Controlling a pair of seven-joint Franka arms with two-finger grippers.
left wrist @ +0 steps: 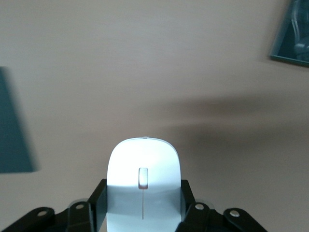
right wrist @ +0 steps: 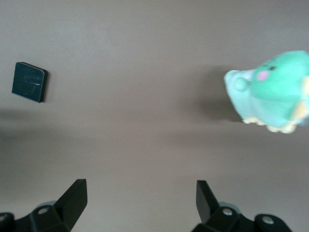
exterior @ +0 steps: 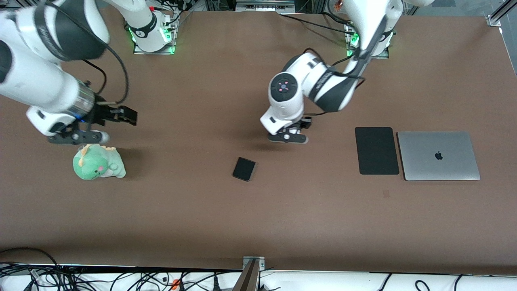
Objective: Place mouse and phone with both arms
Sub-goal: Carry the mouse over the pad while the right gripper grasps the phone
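Observation:
My left gripper (exterior: 287, 138) is shut on the white mouse (left wrist: 143, 179), its fingers (left wrist: 98, 198) pressing on both sides, and holds it over bare table between the phone and the black mat. My hand hides the mouse in the front view. The phone (exterior: 244, 169), a small black slab, lies flat near the table's middle; it also shows in the left wrist view (left wrist: 291, 35) and the right wrist view (right wrist: 30, 82). My right gripper (exterior: 79, 137) is open and empty (right wrist: 140, 200), over the table beside a green plush toy.
A green plush dinosaur (exterior: 98, 163) sits toward the right arm's end (right wrist: 270, 92). A flat black mat (exterior: 376, 150) lies beside a closed silver laptop (exterior: 438, 155) toward the left arm's end. The mat's edge shows in the left wrist view (left wrist: 12, 126).

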